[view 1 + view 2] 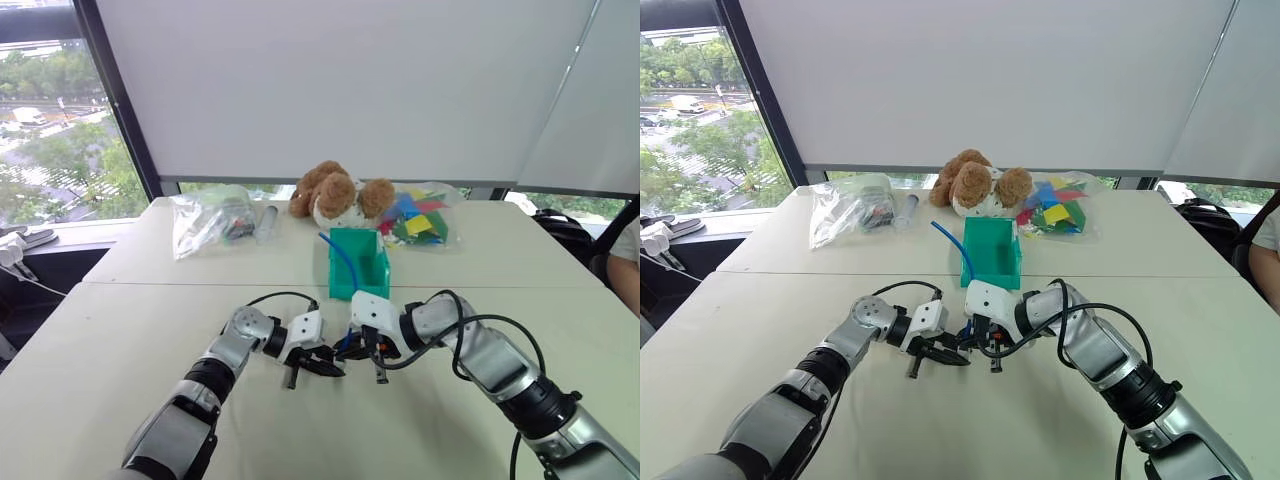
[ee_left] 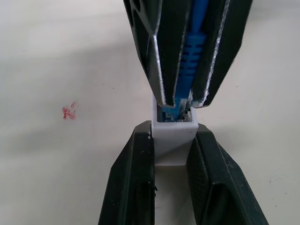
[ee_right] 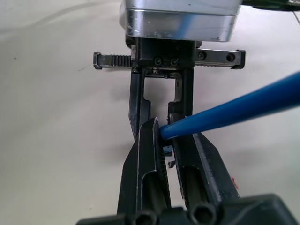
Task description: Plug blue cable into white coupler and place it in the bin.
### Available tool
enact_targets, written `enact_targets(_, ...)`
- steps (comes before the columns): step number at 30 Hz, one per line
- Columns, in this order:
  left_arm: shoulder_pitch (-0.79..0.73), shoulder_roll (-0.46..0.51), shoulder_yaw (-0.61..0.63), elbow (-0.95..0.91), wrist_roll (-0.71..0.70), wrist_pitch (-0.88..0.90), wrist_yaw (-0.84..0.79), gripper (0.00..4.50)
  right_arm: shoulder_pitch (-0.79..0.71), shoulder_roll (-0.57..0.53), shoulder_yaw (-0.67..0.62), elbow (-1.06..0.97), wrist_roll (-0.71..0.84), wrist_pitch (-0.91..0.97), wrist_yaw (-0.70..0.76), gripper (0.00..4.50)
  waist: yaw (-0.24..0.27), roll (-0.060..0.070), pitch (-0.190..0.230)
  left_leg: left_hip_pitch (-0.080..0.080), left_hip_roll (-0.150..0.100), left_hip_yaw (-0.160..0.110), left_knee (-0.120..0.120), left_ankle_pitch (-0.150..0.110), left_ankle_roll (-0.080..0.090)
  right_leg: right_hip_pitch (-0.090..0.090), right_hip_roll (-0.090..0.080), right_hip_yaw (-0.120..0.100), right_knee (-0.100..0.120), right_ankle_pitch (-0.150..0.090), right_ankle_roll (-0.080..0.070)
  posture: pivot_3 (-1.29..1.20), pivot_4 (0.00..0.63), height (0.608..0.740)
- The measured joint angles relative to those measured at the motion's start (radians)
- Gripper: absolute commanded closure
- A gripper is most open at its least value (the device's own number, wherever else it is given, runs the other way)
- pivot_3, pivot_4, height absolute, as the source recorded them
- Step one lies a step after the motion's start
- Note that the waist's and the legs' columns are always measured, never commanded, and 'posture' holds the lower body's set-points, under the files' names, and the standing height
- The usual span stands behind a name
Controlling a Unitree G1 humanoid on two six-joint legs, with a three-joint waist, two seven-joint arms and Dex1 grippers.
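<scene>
Left gripper [image 2: 171,154], closest in the left wrist view, is clamped on the white coupler [image 2: 174,140]. Right gripper [image 2: 185,101] is pinched on the blue cable [image 2: 190,56] at its ribbed boot, plug tip just inside the coupler mouth, seemingly not fully seated. Both meet low over the table [image 1: 130,330], just in front of the bin [image 1: 358,262].

Risks: a skewed push could jam the plug; the boot may slip between the fingers; trailing cable toward the bin could tug things off line.
</scene>
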Motion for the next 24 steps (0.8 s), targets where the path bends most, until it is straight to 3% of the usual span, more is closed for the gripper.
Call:
enact_targets(8, 0.071, 0.092, 0.048, -0.148, -0.035, 0.125, 0.003, 0.03, 0.005, 0.004, -0.05, -0.009, 0.047, 0.084, -0.023, 4.5, -0.007, 0.001, 0.001, -0.003, 0.0, 0.0, -0.002, 0.0, 0.0, -0.005, 0.0, 0.0, 0.001, 0.0, 0.0, 0.0, 0.15, 0.74)
enact_targets(15, 0.156, 0.219, 0.181, -0.372, -0.133, 0.296, 0.053, 0.03, -0.081, -0.011, -0.177, 0.022, 0.109, 0.145, -0.064, 4.5, -0.004, 0.003, 0.005, -0.004, 0.0, 0.0, -0.002, 0.0, 0.0, -0.006, -0.002, 0.001, 0.001, 0.0, 0.0, 0.0, 0.15, 0.74)
enact_targets(20, 0.237, 0.269, 0.274, -0.523, -0.199, 0.421, 0.152, 0.03, -0.334, 0.015, -0.249, 0.293, 0.125, 0.115, -0.104, 4.5, -0.01, 0.004, 0.005, -0.004, 0.0, 0.0, -0.004, 0.0, 0.0, -0.007, -0.002, 0.001, 0.001, 0.0, 0.0, 0.0, 0.15, 0.74)
enact_targets(24, 0.306, 0.284, 0.306, -0.621, -0.232, 0.508, 0.215, 0.03, -0.498, 0.081, -0.259, 0.635, 0.11, 0.045, -0.125, 4.5, -0.022, 0.004, 0.006, -0.004, -0.001, 0.001, -0.005, 0.0, -0.001, -0.008, -0.002, 0.001, 0.001, 0.0, 0.0, 0.0, 0.15, 0.74)
